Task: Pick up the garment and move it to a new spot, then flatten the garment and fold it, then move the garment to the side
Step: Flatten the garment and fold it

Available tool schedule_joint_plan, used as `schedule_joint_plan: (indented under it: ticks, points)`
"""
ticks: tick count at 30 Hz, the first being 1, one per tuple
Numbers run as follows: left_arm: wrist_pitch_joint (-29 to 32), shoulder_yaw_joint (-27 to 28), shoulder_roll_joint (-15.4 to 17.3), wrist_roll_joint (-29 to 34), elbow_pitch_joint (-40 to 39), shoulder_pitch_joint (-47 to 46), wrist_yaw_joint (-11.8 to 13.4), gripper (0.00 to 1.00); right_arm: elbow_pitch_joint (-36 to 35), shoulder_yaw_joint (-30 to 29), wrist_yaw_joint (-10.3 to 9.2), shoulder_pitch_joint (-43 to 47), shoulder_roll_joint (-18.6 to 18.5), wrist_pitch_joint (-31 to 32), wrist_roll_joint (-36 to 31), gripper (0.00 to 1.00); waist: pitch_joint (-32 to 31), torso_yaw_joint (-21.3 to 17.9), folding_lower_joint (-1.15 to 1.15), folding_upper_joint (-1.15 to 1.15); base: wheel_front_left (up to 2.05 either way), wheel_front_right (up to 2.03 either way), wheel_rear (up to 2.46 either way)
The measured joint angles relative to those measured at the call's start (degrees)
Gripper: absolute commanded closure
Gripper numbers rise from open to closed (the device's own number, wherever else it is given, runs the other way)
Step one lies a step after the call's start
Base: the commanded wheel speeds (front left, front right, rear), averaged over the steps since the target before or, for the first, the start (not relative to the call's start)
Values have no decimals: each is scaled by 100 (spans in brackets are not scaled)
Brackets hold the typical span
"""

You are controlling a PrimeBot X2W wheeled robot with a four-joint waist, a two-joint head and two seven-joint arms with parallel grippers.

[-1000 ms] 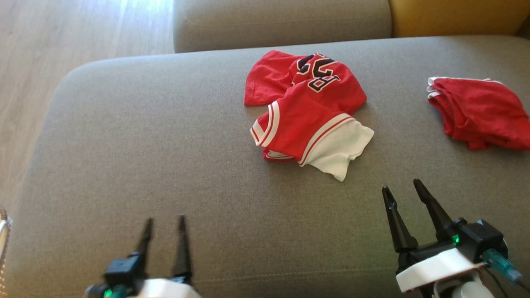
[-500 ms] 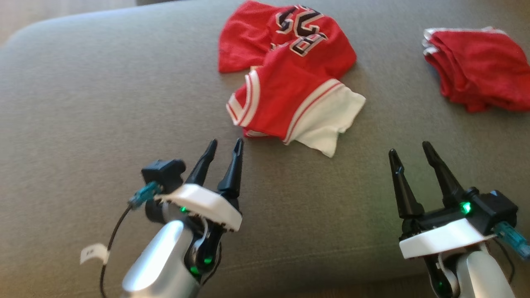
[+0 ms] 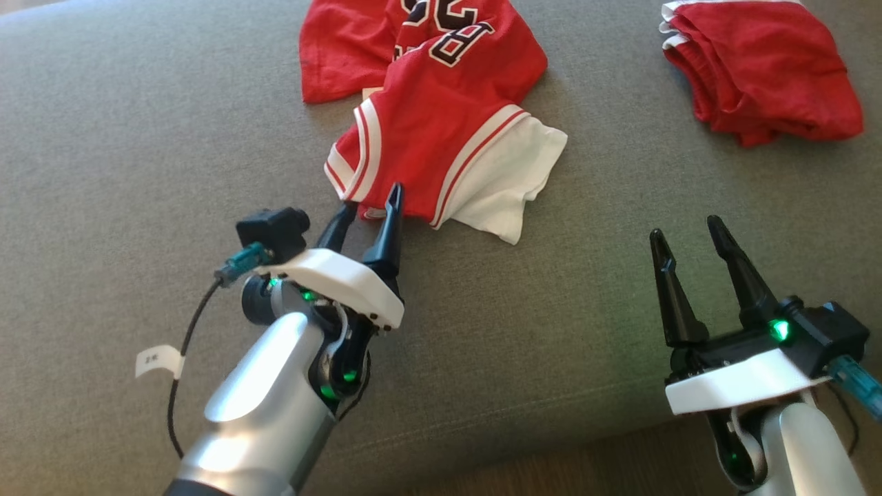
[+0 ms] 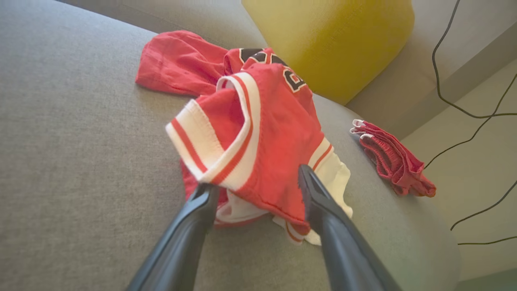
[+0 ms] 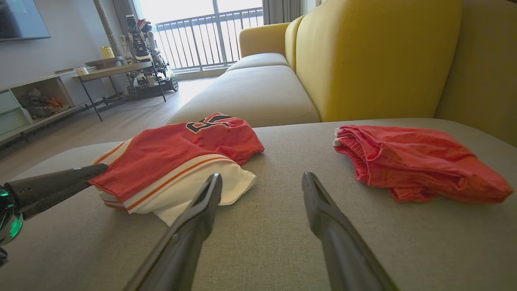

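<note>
Quick rundown of where things are rn:

The crumpled red jersey with white striped trim and black lettering (image 3: 441, 117) is sitting on the grey fabric sofa seat (image 3: 138, 172), towards the back and roughly in the middle. It's bunched up, not flat. A white panel sticks out on the near-right side, and the lettering faces up at the far end.

The left gripper (image 3: 374, 198) is right at the jersey's near edge w/ its fingers spread wide. In the left wrist view one finger (image 4: 202, 202) is at the striped hem on one side and the other is against the red cloth on the other side, so the bunched edge sits between them. The jaws aren't pinched on it, and tbh I can't tell if the tips are pressing into the cloth or just touching it.

The right gripper (image 3: 684, 227) is also wide open w/ nothing in it. It hovers over bare seat on the right, well apart from the jersey, and points at the gap between the two red pieces.

The other piece is a folded-ish pair of red shorts with a white waistband (image 3: 765, 76), at the far right of the seat and apart from the jersey.

Behind the seat there's a yellow upholstered backrest (image 5: 375, 56), and the left wrist view has some black cables (image 4: 464, 109) on the floor past the seat edge.
</note>
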Motion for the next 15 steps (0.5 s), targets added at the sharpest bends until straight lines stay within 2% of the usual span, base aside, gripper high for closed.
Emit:
schedule_joint_plan:
  ticks: [5,7,9,11,15]
  points:
    - [0,99,-2,85,-70,3,2,0,2,-25,0,-10,0,0,1,0,14,-29,0,0,0,0,0]
    - [0,146,-3,165,-67,3,2,14,2,-23,0,-11,0,0,2,0,17,-51,0,0,0,0,0]
    - [0,261,-4,227,-32,2,-1,100,3,-15,0,-22,0,0,44,0,21,-93,0,0,0,0,0]
    - [0,285,-3,256,-24,0,-10,100,5,3,0,-31,0,0,44,0,17,-123,0,0,0,0,0]
    - [0,352,-2,265,-274,-16,-221,100,34,16,0,-34,1,0,66,0,-36,-203,0,0,0,0,0]
